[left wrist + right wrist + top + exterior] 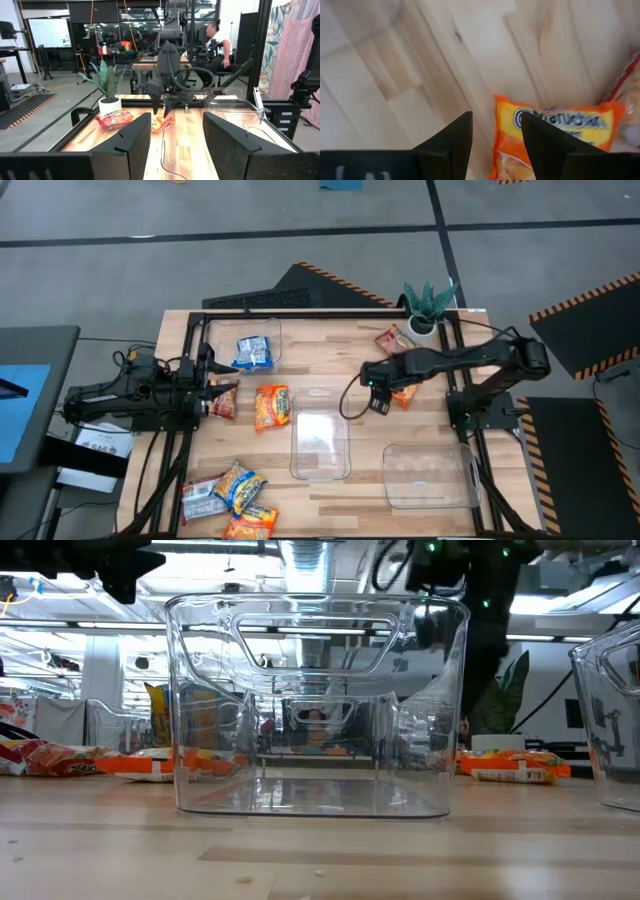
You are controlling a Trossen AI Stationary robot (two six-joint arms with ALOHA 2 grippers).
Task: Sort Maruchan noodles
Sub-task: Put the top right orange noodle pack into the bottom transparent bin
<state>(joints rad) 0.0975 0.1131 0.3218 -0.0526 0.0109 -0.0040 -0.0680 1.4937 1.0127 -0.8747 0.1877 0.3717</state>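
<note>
The right gripper, open and empty, hovers over the orange Maruchan packet; descending off-centre probably shoves it aside.

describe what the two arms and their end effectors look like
Both arms are dark, jointed and slim. The right end effector has a green light near its wrist and a black cable looping beside it. The left end effector has two broad, flat black fingers.

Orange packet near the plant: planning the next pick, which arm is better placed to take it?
The right. Its gripper hangs open beside the orange packet, which lies just ahead of its fingers. The left gripper sits at the table's far side, across the clear bin.
</note>
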